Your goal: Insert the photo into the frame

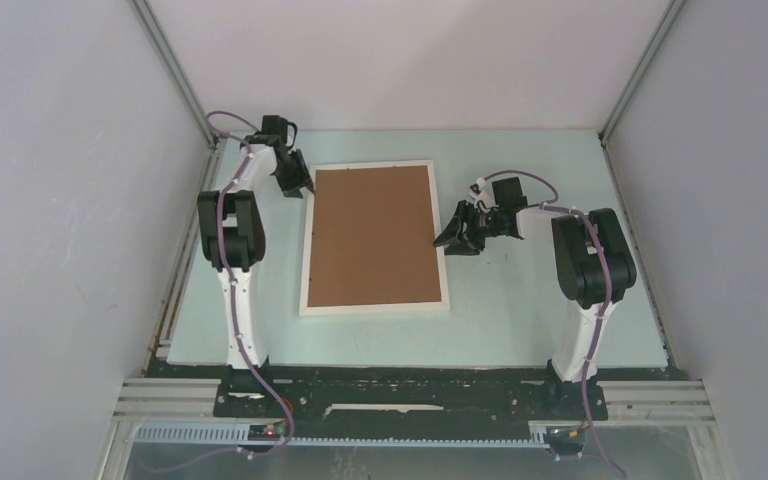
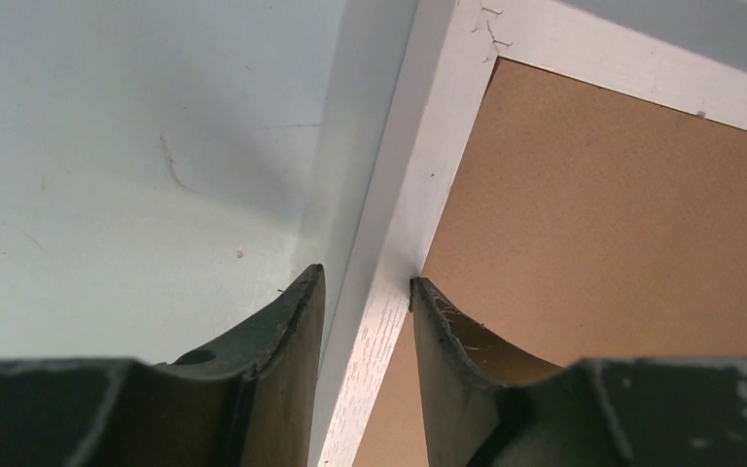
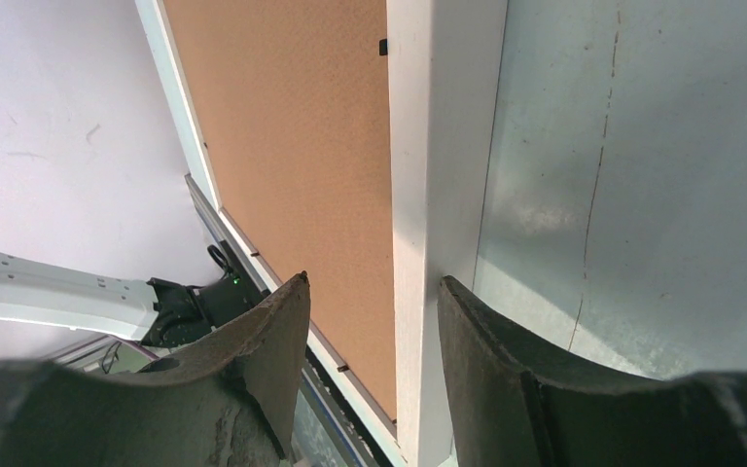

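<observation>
The frame (image 1: pixel 374 305) lies flat on the table (image 1: pixel 520 310), back up, with the brown board (image 1: pixel 372 235) filling it. My left gripper (image 2: pixel 365 274) sits at its far left corner. The left rail runs between my fingers (image 2: pixel 292 321), and only the inner tip touches its edge, the outer one stands apart. My right gripper (image 3: pixel 374 282) straddles the right rail. The outer finger is at the rail's edge, the inner one hangs apart over the board, so that grip is loose.

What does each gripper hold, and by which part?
Left gripper seems to straddle the frame's left rail near the far corner; right gripper loosely straddles the right rail.
</observation>
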